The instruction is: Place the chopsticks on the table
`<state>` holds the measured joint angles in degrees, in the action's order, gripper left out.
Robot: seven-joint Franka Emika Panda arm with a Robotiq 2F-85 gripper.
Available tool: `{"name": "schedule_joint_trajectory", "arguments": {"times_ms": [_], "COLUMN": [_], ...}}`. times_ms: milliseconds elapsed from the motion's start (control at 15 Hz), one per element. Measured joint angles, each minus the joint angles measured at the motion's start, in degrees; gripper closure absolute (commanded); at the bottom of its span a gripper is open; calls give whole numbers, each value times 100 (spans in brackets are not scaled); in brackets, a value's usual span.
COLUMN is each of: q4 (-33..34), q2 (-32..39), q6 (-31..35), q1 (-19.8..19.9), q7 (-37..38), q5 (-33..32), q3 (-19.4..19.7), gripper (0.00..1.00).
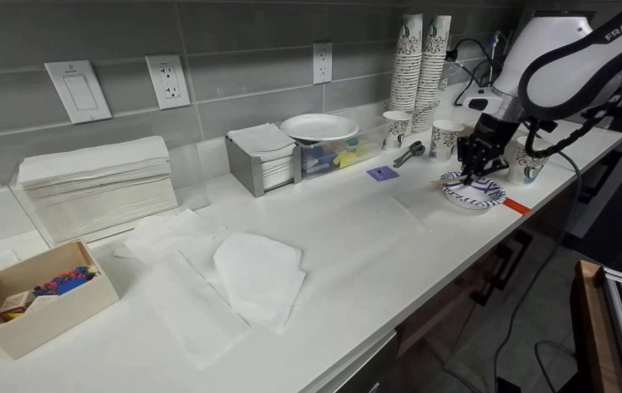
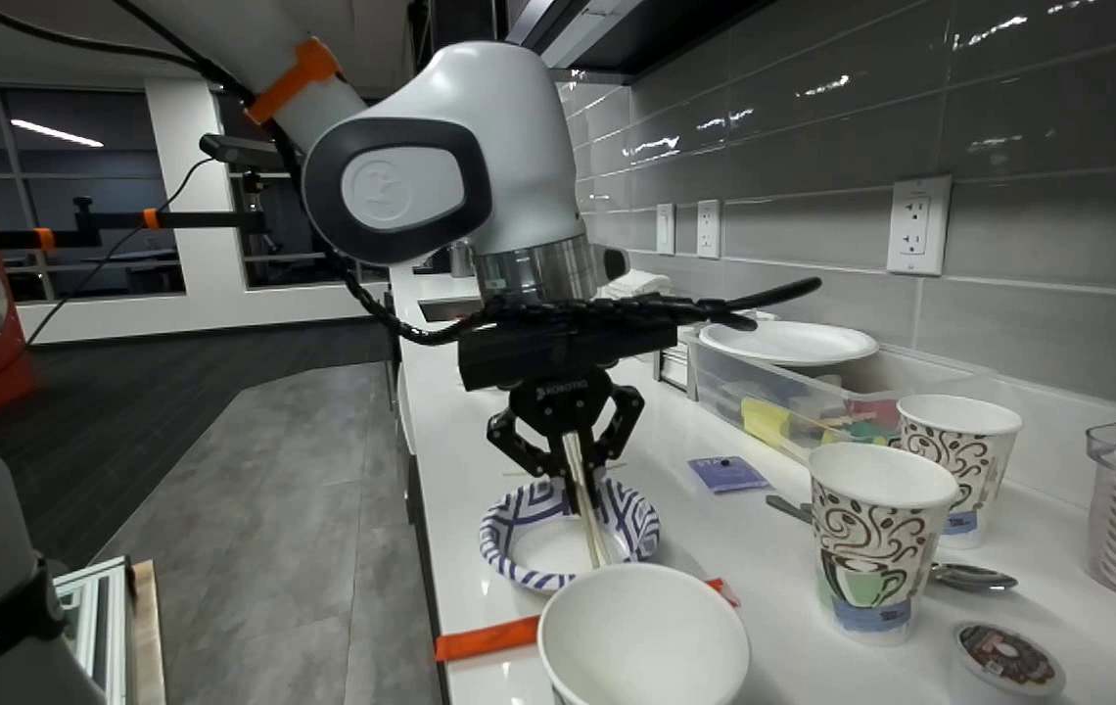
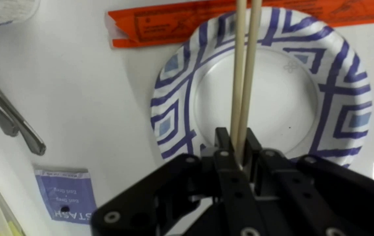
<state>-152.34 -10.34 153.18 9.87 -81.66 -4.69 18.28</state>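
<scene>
The chopsticks [image 3: 243,72] are a pair of thin pale sticks, close together and slightly splayed in the wrist view. They also show in both exterior views [image 1: 442,182] [image 2: 597,543]. My gripper [image 3: 238,141] is shut on them; it shows in both exterior views too [image 1: 469,177] [image 2: 581,494]. It holds the chopsticks tilted over a white paper bowl with purple pattern [image 1: 466,201] [image 2: 509,558] [image 3: 174,85]. I cannot tell whether they touch the bowl. The table [image 1: 354,245] [image 2: 460,470] is the long white countertop under the bowl.
An orange wrapper [image 1: 516,206] [image 2: 488,639] [image 3: 164,24] lies by the bowl. Paper cups [image 1: 526,164] [image 2: 881,529], a purple tea packet [image 1: 382,173] [image 3: 67,196] and metal utensils [image 1: 410,154] [image 3: 13,111] stand or lie around. A thin pale line [image 1: 410,212] crosses the table. Napkins [image 1: 259,273] lie farther along.
</scene>
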Motion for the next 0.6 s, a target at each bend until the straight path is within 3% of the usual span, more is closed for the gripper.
{"name": "schedule_joint_trajectory", "arguments": {"times_ms": [200, 600], "q4": [78, 413], "q2": [-220, -75], "q6": [-110, -110], "q1": [-189, -933], "q7": [-397, -1480], "q5": [107, 538], "q3": [-88, -342], "gripper": [97, 97]}}
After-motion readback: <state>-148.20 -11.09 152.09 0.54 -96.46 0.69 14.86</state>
